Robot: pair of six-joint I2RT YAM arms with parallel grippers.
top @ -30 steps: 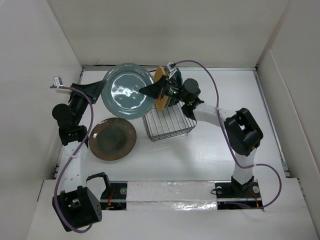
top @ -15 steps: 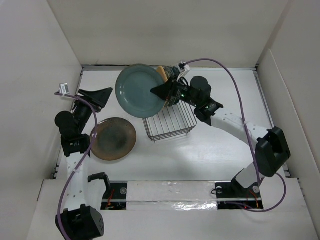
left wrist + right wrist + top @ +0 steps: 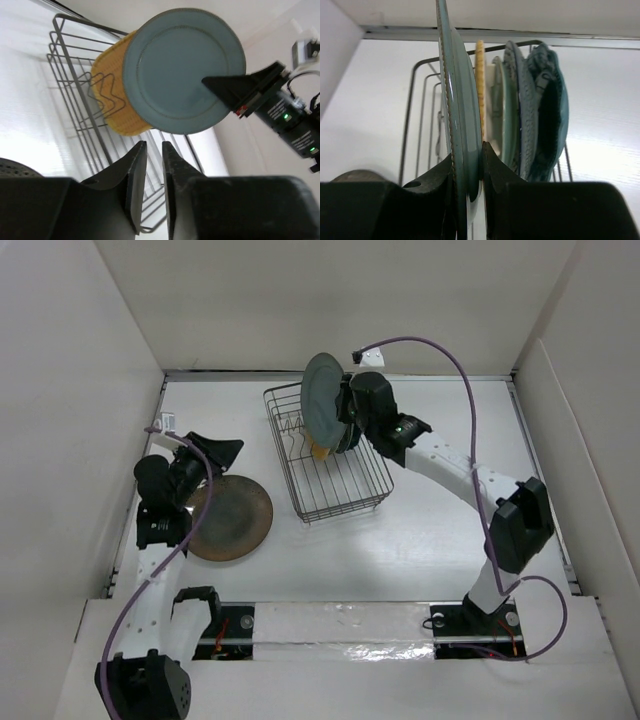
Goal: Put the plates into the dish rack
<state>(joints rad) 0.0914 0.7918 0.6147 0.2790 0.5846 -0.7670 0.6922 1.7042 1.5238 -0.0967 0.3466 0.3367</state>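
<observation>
Clamping the teal plate point(image 3: 456, 100) by its rim, right fingers point(image 3: 438, 176) are holding it upright for the dish rack point(image 3: 345, 490); left fingers point(image 3: 133, 175), slightly parted, are holding nothing.

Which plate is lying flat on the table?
The big brown plate, left of the dish rack. The teal plate and the rest stand on edge at the rack.

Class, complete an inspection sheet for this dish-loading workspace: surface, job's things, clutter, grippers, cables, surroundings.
Surface: white table.
Job's things: dark wire dish rack holds upright plates, including a tan plate; large teal round plate held upright over it; brown round plate flat on the table.
Clutter: nothing seen.
Grippers: right gripper shut on the teal plate's rim; left gripper empty, fingers slightly apart.
Cables: purple cable along each arm.
Surroundings: white walls on three sides.
</observation>
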